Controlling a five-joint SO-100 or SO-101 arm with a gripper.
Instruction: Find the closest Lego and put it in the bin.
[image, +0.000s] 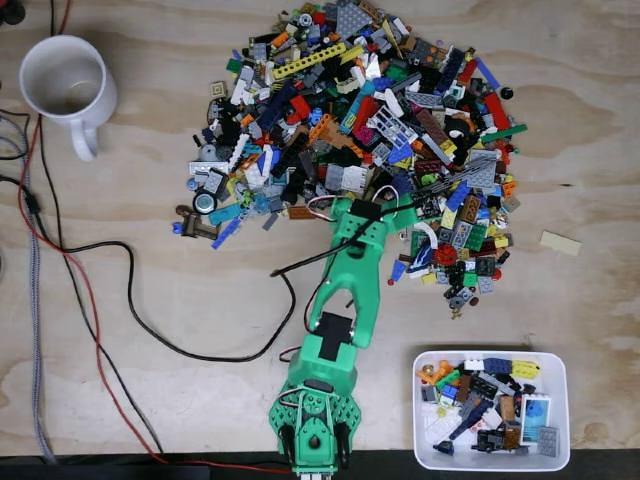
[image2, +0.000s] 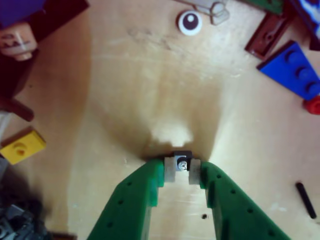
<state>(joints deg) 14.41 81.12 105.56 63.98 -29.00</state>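
1. Fingers of the green plastic gripper (image2: 182, 170) are seen clamped on a small grey Lego piece (image2: 181, 161) in the wrist view.
2. Bare wooden table (image2: 150, 90) is left open around it.
3. The shallow white rectangular plastic bin (image: 562, 372) is placed near right in the fixed view, apart from the multicoloured Lego pile (image: 360, 130).

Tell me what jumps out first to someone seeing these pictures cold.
The big multicoloured Lego pile sprawls across the upper middle of the wooden table in the fixed view, with the green arm reaching up into its lower edge. At lower right sits the white bin, already partly filled, and a white mug stands at upper left. In the wrist view, the end effector pinches a small grey piece against the bare wood.
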